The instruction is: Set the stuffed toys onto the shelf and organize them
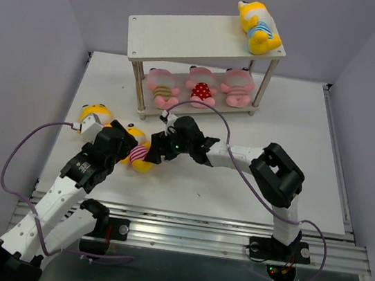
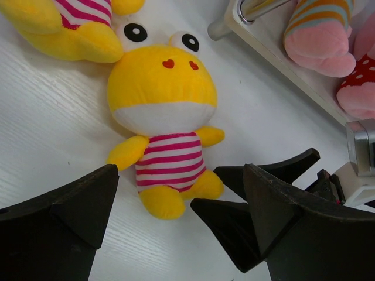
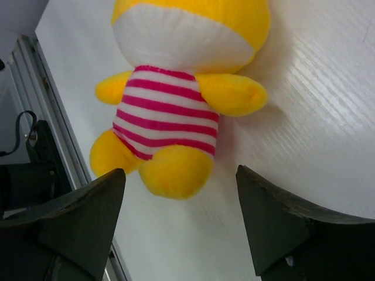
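Top view
Shelf: a pale wooden two-tier shelf [image 1: 188, 36] on thin round legs stands at the 12 o'clock edge of the white table [image 1: 273, 173].
Top board: a yellow plush toy with a blue-striped body [image 1: 259, 28] lies at the 3 o'clock end.
Lower board: three pink plush toys sit side by side: the yellow-striped pink toy [image 1: 161, 88], the red-dotted pink toy [image 1: 200, 86] and the pink-striped pink toy [image 1: 237, 88].
Table: a yellow plush toy with a pink-striped body [image 1: 138, 153] lies at 8 o'clock from the table's middle. A second yellow plush toy [image 1: 96, 112] lies at its 10 o'clock, partly hidden.
Arms: the left gripper [image 1: 118, 146] is at this toy's 9 o'clock and the right gripper [image 1: 157, 149] at its 3 o'clock.

Left wrist view
Left gripper [image 2: 180, 175]: its jaws are spread wide and hold nothing.
Pink-striped yellow toy [image 2: 167, 117]: it lies face up, head toward 12 o'clock, with its feet between the fingers.
Right gripper: its black fingers [image 2: 234, 228] are at the toy's 4 o'clock, just beside its foot.
Second yellow toy [image 2: 70, 29]: it is at 11 o'clock, touching the first toy's head.
Shelf [image 2: 275, 52]: it is at 1 o'clock.

Right wrist view
Right gripper [image 3: 180, 175]: its jaws are parted and straddle one of the toy's feet without clamping it.
Pink-striped yellow toy [image 3: 170, 117]: its body lies on the table at 12 o'clock from the fingers.
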Controlling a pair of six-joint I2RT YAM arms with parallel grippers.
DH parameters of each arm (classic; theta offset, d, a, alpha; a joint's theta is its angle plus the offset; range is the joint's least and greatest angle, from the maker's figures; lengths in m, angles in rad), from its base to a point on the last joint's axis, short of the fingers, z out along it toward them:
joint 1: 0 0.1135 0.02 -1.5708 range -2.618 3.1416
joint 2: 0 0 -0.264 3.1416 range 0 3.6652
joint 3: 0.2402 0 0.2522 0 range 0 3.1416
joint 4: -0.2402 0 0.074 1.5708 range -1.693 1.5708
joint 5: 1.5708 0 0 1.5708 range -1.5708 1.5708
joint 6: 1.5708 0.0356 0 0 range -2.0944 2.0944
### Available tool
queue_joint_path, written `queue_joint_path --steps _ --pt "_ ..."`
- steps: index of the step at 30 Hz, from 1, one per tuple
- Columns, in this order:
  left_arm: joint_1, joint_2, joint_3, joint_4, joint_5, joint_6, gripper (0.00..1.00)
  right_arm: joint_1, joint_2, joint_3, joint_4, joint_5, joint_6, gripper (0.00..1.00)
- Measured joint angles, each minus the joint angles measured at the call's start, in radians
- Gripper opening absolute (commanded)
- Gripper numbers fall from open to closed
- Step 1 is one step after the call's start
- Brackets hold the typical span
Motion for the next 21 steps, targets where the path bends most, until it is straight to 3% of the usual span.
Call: queue_joint_path --steps 4,6,13,21 --pt "0.004 0.007 0.000 0.009 0.008 0.008 0.99 0.000 0.019 0.023 0.029 -0.008 0.012 0.54" --pt "0.010 0.006 0.000 0.012 0.012 0.012 0.99 0.001 0.031 0.029 0.037 -0.013 0.019 0.35" --pt "0.018 0.001 0.000 0.013 0.012 0.020 0.99 0.001 0.043 0.033 0.017 -0.005 0.014 0.01" --pt "0.023 -0.005 0.000 0.015 0.019 0.030 0.99 0.021 -0.071 -0.007 -0.069 0.113 -0.076 0.01"
